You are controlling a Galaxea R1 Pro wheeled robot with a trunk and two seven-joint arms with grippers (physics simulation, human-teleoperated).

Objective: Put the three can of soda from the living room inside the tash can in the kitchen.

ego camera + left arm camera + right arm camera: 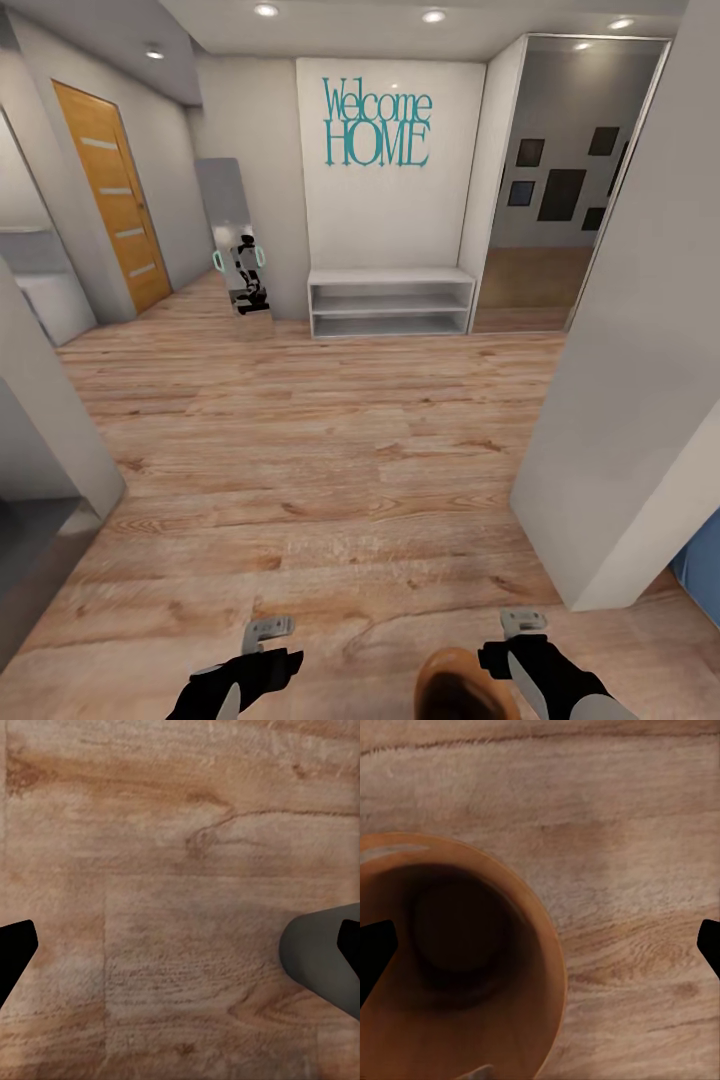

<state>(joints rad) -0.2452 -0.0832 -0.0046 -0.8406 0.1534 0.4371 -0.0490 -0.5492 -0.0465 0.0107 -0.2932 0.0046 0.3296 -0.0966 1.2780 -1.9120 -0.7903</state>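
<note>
While you roll through the hall, the bin (457, 960) sits just beside your right gripper (522, 622), so a careless swing could tip it. Both sets of jaws gape empty, the left gripper (268, 630) over bare floor (330, 450); no cans are aboard.

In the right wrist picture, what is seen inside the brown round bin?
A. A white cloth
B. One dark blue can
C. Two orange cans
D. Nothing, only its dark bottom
D. The right wrist view looks down into the bin standing on the wood floor, and only its dark bare bottom is seen, with no can inside.
</note>
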